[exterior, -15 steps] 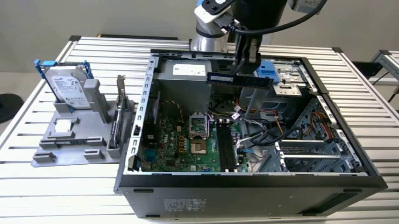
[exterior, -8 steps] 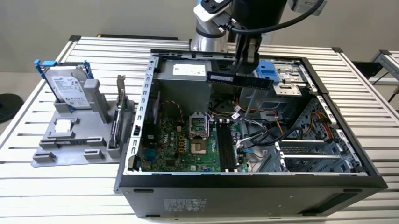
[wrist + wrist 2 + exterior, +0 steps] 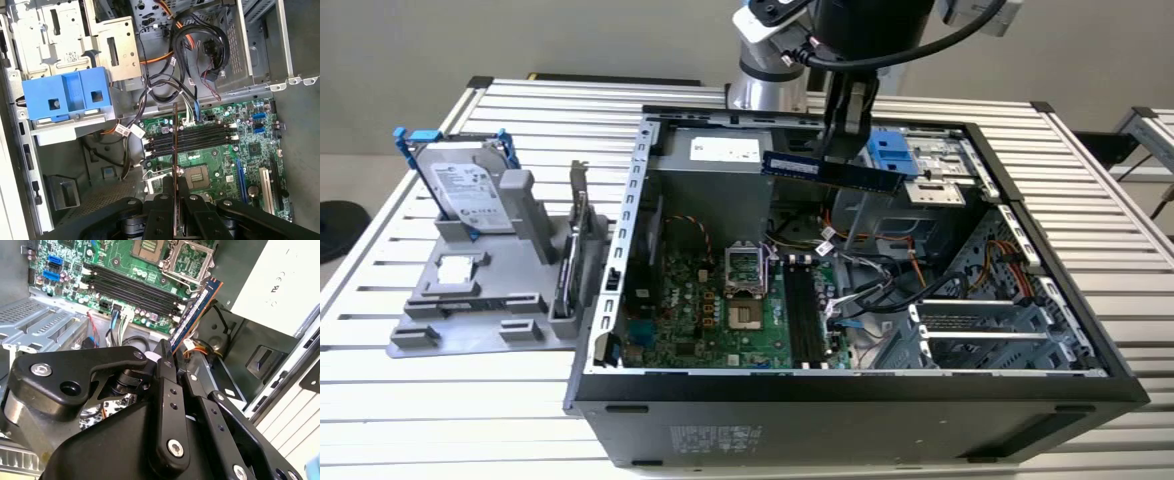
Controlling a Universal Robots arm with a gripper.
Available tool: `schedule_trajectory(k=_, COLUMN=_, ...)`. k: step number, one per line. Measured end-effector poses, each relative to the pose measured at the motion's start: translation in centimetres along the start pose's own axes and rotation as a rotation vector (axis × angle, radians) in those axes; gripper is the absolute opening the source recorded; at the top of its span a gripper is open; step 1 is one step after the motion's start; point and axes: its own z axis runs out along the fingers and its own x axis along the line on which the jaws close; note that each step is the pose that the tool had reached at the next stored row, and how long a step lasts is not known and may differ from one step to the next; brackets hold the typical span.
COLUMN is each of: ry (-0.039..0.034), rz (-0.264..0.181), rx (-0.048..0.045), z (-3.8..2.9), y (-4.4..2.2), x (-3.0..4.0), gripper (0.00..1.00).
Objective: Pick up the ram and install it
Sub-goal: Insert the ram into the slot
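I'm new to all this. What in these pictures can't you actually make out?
Exterior view: the arm is cut off by the top edge.
Second wrist view: the ram has its lower end hidden behind the fingers clamping it.
First wrist view: the ram shows edge-on, so its faces are unseen.
Exterior view: the memory slots are too small to judge their latches.

Lab: slatted metal bench (image 3: 454, 400), opened computer (image 3: 854, 412)

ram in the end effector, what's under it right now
Held by the end effector, the ram hangs over the open case. Below it in the first wrist view: motherboard, its empty black slots, cables. The end effector hides the board nearest the camera.
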Motion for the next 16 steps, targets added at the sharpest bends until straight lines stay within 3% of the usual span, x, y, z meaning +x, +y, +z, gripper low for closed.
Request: schedule_trajectory(k=16, ry=-0.0010, rz=0.118, rx=0.0023, z=0.00, y=0.00, x=0.00, gripper=0.00)
